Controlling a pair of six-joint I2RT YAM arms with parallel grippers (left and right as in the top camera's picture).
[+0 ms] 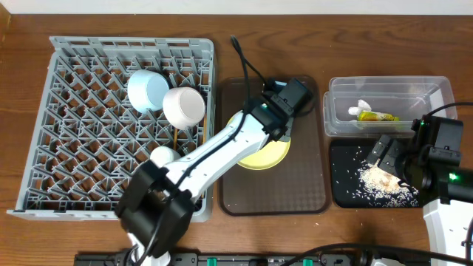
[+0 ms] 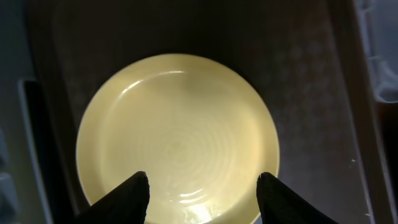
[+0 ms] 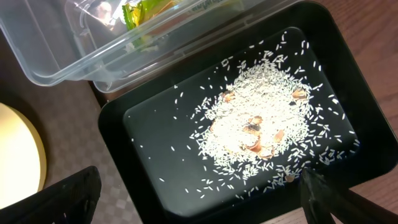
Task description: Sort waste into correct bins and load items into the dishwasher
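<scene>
Over yellow plate (image 2: 177, 124) edge, left gripper (image 2: 202, 182) spread.

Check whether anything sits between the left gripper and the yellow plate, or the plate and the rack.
Nothing visible blocks the left gripper: its open jaws hang over the yellow plate on the brown tray. Toward the grey rack, only its side wall lies between.

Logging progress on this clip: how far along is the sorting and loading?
Done: the light blue bowl, white bowl and small cup sit in the dish rack. The wrapper and white scrap are in the clear tub, and the rice is in the black tray.
In hand: the left gripper, fingers apart, is over the yellow plate on the brown tray.
Left: racking that plate. I can make out a chopstick in the rack.
</scene>
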